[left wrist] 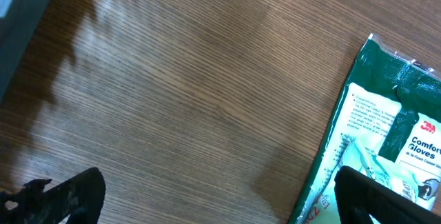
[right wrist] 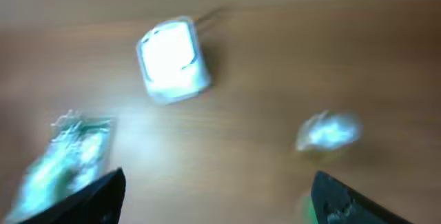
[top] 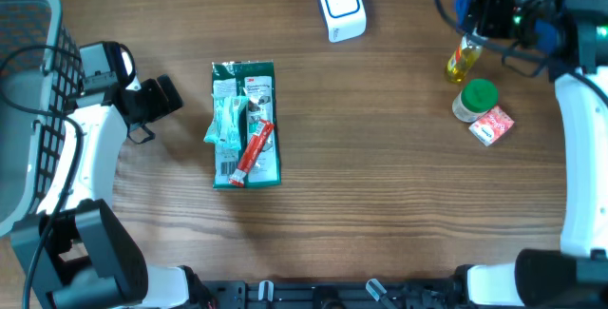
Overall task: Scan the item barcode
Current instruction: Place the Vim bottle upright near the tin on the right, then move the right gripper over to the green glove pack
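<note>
with your left pincer (left wrist: 217,198) and right pincer (right wrist: 217,200) both spread and empty, pinch the comfort gloves pack (top: 243,109) lying mid-way across the surface (top: 380,204) by its near edge, then face its barcode to the white scanner (top: 340,5).

A brown wooden table (top: 380,204) fills nearly every view, and no wall, floor or window shows anywhere. Seen from overhead, its grain runs in fine, straight lines from left to right, in bands of lighter and darker brown. Along the bottom of that view the wood ends at a dark strip. At the far left a pale wire basket (top: 28,24) with a dark grid of bars stands at the table's edge, cut off by the frame. The light is even and soft, and shadows on the wood are faint and short. In the left wrist view a pale sheen lies across the grain at upper left. The right wrist view is blurred, showing warm brown wood and a few objects.
</note>
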`<state>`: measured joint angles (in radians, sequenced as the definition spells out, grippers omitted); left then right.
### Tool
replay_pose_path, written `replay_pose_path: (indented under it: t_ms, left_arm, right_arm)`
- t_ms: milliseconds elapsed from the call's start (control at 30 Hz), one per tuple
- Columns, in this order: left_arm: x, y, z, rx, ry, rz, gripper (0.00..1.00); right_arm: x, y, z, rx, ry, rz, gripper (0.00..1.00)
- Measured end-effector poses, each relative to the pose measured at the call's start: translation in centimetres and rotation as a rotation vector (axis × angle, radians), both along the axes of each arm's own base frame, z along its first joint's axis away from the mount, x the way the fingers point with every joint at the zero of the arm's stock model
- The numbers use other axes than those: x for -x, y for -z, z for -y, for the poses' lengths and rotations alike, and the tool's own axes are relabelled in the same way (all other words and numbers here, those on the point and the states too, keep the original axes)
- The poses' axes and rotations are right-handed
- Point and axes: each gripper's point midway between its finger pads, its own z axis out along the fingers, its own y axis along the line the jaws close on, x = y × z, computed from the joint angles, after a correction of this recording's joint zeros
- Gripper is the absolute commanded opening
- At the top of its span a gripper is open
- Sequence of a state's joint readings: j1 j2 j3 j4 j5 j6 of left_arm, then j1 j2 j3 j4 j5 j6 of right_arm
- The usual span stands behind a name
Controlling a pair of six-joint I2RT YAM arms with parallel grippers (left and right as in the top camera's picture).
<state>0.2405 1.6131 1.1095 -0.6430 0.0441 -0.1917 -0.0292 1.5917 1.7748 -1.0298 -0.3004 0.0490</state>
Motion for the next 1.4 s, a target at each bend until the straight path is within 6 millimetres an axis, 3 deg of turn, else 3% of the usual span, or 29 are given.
replay_pose_path:
  t_ms: [100,200,300,333,433,600,1400]
  left_arm:
    - [0.0,0.0,0.0,0.000,0.000,0.000,1.00]
    - [0.0,0.0,0.0,0.000,0.000,0.000,1.00]
    - [0.0,0.0,0.0,0.000,0.000,-0.001,1.00]
    - [0.0,0.0,0.0,0.000,0.000,0.000,1.00]
    - [0.0,0.0,0.0,0.000,0.000,0.000,1.00]
    - [0.0,0.0,0.0,0.000,0.000,0.000,1.00]
    - [0.0,0.0,0.0,0.000,0.000,0.000,1.00]
  right_arm:
    - [3.8,3.1,-9.2,-0.185,-0.194,-0.207,1.00]
    - [7.7,5.9,-16.0,-0.236,-0.308,-0.350,1.00]
    - [10.7,8.3,-21.3,-0.257,-0.351,-0.429,1.00]
    - [11.3,9.1,-22.2,-0.250,-0.334,-0.449,1.00]
    - [12.4,10.6,-23.3,-0.234,-0.240,-0.499,1.00]
    - [11.7,10.7,-23.1,-0.250,-0.149,-0.505,1.00]
    - [11.7,10.7,-23.1,-0.256,-0.136,-0.511,1.00]
